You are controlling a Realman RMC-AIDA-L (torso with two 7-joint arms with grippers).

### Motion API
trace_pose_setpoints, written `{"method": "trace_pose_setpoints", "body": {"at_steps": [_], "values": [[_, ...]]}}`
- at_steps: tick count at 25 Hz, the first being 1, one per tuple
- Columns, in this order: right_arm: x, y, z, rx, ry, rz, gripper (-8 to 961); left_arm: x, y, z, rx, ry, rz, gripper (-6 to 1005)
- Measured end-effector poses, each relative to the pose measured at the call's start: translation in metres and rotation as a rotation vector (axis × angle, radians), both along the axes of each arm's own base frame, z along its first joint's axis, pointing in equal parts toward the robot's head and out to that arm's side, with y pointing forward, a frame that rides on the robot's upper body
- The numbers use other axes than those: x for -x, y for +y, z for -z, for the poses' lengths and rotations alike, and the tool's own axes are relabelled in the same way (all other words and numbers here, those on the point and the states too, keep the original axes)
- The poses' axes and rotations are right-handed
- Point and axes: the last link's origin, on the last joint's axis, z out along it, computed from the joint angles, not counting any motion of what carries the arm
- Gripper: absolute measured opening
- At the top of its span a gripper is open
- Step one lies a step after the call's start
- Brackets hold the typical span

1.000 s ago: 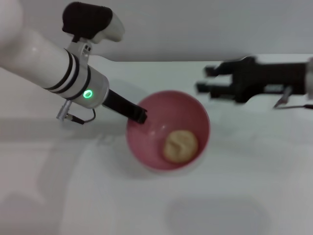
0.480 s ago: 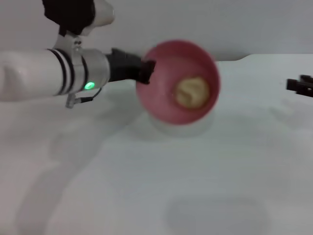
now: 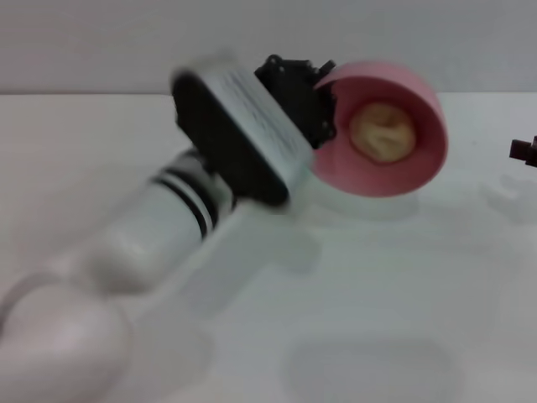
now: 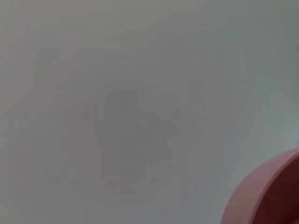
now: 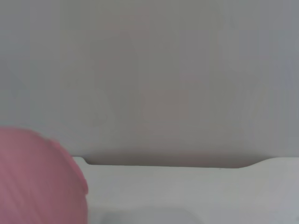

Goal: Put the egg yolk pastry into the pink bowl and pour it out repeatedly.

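Observation:
The pink bowl (image 3: 382, 130) is lifted off the white table (image 3: 377, 319) and tipped on its side, its mouth facing the head camera. The tan egg yolk pastry (image 3: 382, 132) still sits deep inside it. My left gripper (image 3: 321, 105) is shut on the bowl's left rim, with the arm stretching in from the lower left. A pink curve of the bowl (image 4: 266, 196) shows in the left wrist view, and its outside (image 5: 39, 179) shows in the right wrist view. Only a dark tip of my right gripper (image 3: 524, 149) appears at the head view's right edge.
A plain grey wall stands behind the table's far edge (image 5: 173, 164). A faint rounded mark (image 3: 373, 365) lies on the table surface near the front.
The left arm has raised the bowl, carried it rightward and rolled it further onto its side. The pastry stays inside. The right gripper has withdrawn to the right edge.

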Motion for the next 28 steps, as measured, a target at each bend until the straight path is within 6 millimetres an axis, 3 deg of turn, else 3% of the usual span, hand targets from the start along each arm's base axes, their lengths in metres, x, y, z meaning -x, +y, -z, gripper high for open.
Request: {"method": "trace_pose_setpoints", "body": {"at_steps": [1, 4, 7, 13, 16, 21, 24, 28], "values": [[0.0, 0.0, 0.0, 0.0, 0.0, 0.0, 491, 0.0, 0.0, 0.0, 0.0, 0.0, 0.0, 0], [-0.001, -0.001, 0.0, -0.001, 0.001, 0.003, 492, 0.005, -0.016, 0.002, -0.266, 0.103, 0.218, 0], [-0.002, -0.001, 0.0, -0.006, 0.008, 0.01, 493, 0.005, -0.02, -0.002, -0.387, 0.175, 0.305, -1], [-0.003, -0.002, 0.0, -0.006, 0.012, 0.015, 495, 0.013, -0.025, 0.003, -0.463, 0.329, 0.383, 0], [-0.002, -0.002, 0.003, 0.005, 0.012, 0.01, 496, 0.014, -0.019, -0.002, -0.445, 0.245, 0.288, 0], [0.003, 0.003, 0.009, 0.026, 0.027, -0.004, 498, 0.019, 0.012, -0.024, -0.33, 0.047, -0.048, 0], [0.007, 0.006, 0.013, 0.041, 0.027, -0.017, 500, 0.034, 0.038, -0.042, -0.144, -0.069, -0.246, 0], [0.014, 0.01, 0.02, 0.075, 0.01, -0.044, 501, 0.054, 0.059, -0.067, 0.123, -0.269, -0.417, -1]]}}
